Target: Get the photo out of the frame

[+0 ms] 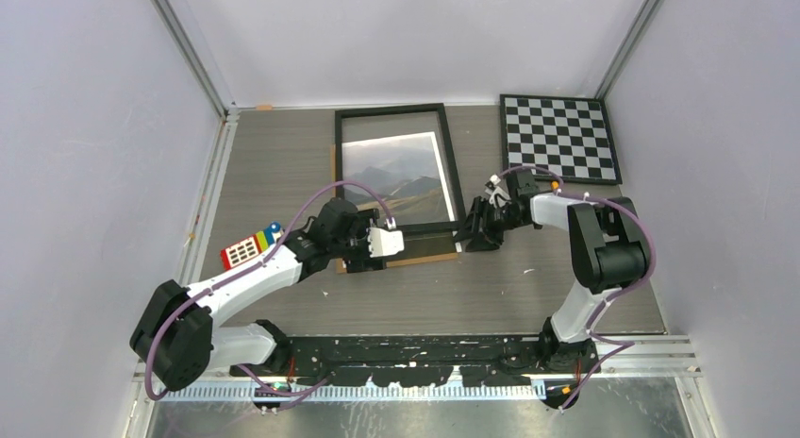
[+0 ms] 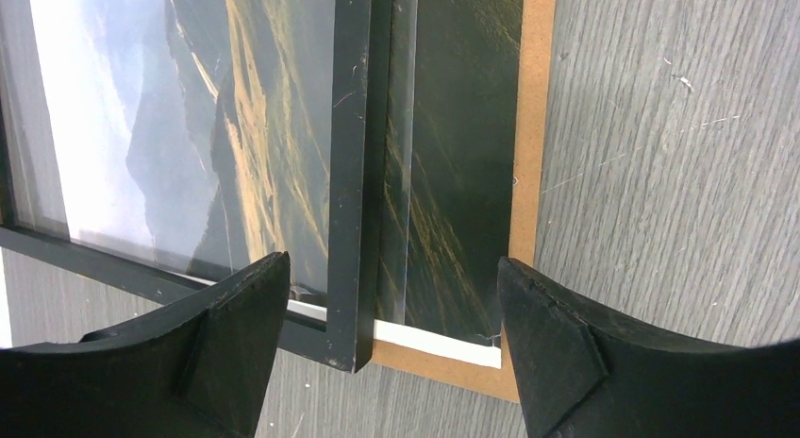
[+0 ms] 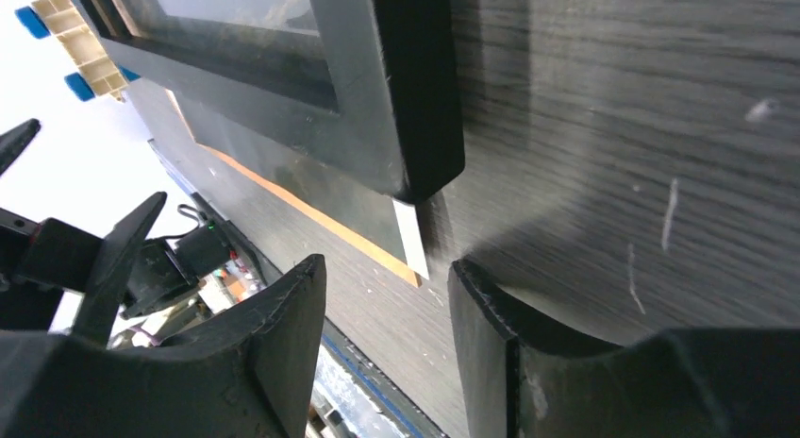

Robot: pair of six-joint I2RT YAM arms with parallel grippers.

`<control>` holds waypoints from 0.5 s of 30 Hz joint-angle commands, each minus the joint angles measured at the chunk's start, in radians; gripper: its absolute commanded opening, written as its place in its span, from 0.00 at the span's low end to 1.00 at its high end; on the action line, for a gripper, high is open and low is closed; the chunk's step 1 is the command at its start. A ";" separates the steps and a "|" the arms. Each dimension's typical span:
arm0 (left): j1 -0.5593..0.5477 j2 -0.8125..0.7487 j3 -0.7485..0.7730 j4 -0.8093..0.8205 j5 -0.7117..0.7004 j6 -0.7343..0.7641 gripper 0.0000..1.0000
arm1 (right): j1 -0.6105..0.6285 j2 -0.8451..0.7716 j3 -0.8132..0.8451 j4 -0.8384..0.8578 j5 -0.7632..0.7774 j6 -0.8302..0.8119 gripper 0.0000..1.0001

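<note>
Step in hand: parting the photo from the frame, judged about midway, with neither arm holding anything.

1. Black frame (image 1: 389,109): lies on the surface (image 1: 528,287), upper centre of the top view.
2. Mountain photo (image 1: 391,178): mostly seen through the frame's opening. In the left wrist view a strip of it, ending in a white border, juts out past the frame's bar to right of centre and lies on item 3.
3. Brown backing board (image 2: 533,126): under the photo, its edge showing beyond the print.
4. Robot's left gripper (image 2: 391,268): fingers (image 2: 236,334) spread and empty, one on each side of the frame bar and the exposed strip. Contact with either cannot be told.
5. Robot's right gripper (image 3: 387,266): fingers (image 3: 491,334) parted and empty, at the lower centre of its wrist view. It sits just below the frame's corner, where a white corner of the photo peeks out.
6. Black-and-white checkered board (image 1: 558,136): upper right of the top view, well apart from the work.

Next move, as judged: one arm steadies the frame. The other closes on the print's exposed edge alone, leaving the board, and draws it toward the bottom of the top view. The sheet lies flat and thin, so a finger must get under its edge first.
</note>
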 commanded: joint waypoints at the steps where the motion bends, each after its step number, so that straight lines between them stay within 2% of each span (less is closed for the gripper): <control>1: -0.001 -0.022 0.011 -0.005 -0.009 -0.016 0.82 | -0.001 0.056 -0.002 0.116 -0.029 0.042 0.54; 9: -0.001 -0.021 0.023 -0.019 -0.017 -0.006 0.82 | -0.001 0.114 0.001 0.159 -0.060 0.057 0.52; 15: -0.001 -0.023 0.022 -0.025 -0.011 -0.006 0.82 | -0.002 0.040 -0.022 0.181 -0.118 0.062 0.41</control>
